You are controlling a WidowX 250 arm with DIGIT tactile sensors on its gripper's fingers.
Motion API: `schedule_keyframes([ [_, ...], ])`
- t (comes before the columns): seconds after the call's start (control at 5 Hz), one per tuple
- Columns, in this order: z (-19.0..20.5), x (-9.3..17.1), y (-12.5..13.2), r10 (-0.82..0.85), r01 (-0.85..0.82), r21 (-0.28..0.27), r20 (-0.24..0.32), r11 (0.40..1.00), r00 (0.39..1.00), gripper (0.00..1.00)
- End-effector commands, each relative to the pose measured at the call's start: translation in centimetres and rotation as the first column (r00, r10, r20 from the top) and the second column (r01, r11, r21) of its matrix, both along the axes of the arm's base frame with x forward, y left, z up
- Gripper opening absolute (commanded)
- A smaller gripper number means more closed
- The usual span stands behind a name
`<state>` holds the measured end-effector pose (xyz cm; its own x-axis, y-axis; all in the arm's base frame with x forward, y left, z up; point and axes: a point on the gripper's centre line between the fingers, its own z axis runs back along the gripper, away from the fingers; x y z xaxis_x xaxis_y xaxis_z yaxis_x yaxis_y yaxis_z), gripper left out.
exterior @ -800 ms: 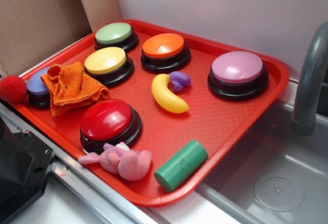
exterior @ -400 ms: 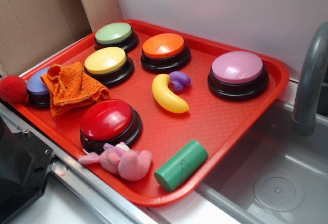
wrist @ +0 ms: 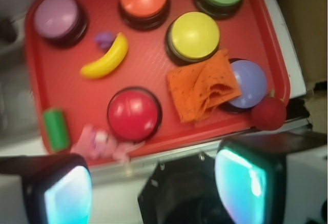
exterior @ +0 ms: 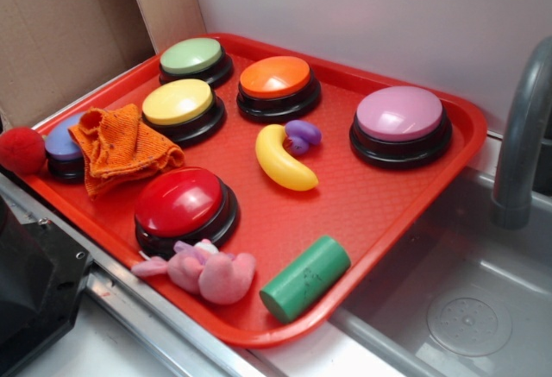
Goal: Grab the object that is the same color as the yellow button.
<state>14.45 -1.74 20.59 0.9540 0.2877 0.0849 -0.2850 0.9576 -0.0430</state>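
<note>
Red tray (exterior: 414,196) beside a sink holds the toy banana (exterior: 283,160), lying untouched between the yellow button (exterior: 178,102) and the pink button (exterior: 400,114). The tool (wrist: 154,188) hovers high above, fingers spread and empty, so approach and grasp remain.

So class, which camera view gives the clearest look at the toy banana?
The exterior view: the toy banana is large, sharp, and its curve beside the purple toy is plain. The wrist view shows the toy banana blurrier, from above.
</note>
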Motion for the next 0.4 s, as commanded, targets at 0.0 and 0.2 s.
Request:
schedule_keyframes([
  [0.0,-3.0,5.2,0.5,0.272,-0.272,-0.009,0.097,0.962,0.957,1.0],
  [0.2,-5.3,7.5,0.1,0.339,-0.334,-0.059,0.1,0.941,0.936,1.0],
])
